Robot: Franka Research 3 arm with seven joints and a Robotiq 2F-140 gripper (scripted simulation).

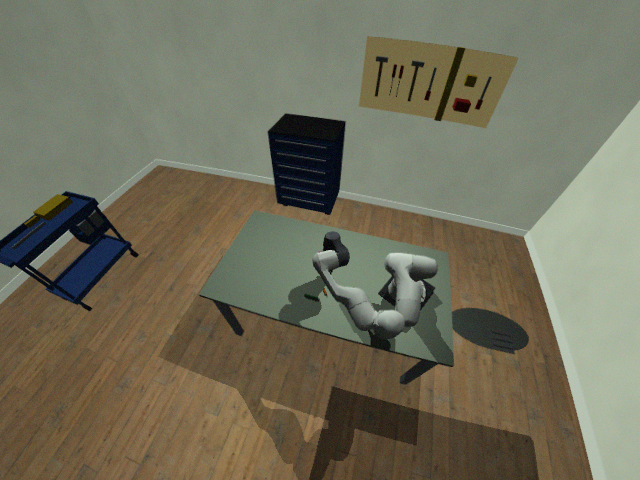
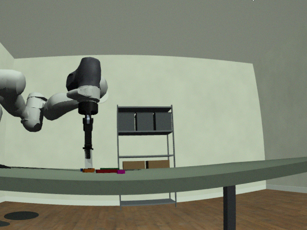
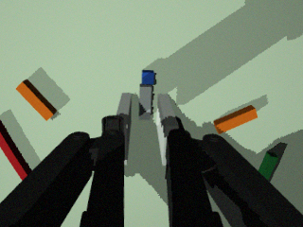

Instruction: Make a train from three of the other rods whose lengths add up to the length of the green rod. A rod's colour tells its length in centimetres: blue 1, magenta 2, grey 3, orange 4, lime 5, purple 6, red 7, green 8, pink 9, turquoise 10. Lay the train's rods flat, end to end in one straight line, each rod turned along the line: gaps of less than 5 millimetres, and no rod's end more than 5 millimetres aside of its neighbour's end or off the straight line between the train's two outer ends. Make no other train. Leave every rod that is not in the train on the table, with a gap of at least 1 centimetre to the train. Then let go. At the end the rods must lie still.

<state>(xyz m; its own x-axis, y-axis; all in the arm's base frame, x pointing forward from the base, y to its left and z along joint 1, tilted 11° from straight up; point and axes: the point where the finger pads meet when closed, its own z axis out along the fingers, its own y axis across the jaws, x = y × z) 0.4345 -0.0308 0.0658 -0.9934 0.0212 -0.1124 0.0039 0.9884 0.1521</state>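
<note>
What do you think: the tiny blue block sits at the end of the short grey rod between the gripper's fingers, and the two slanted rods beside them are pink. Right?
Not quite. The two slanted rods, one left and one right, are orange, not pink, as the wrist view shows. The tiny blue block does sit at the end of the short grey rod between the gripper's fingers.

A short grey rod (image 3: 147, 98) is lying flat on the table, end to end with a tiny blue cube-like rod (image 3: 148, 78); they appear to be touching. Two flat orange rods (image 3: 36, 100) (image 3: 235, 119), a red rod (image 3: 13, 151) and a green rod (image 3: 269, 163) are lying well apart.
</note>
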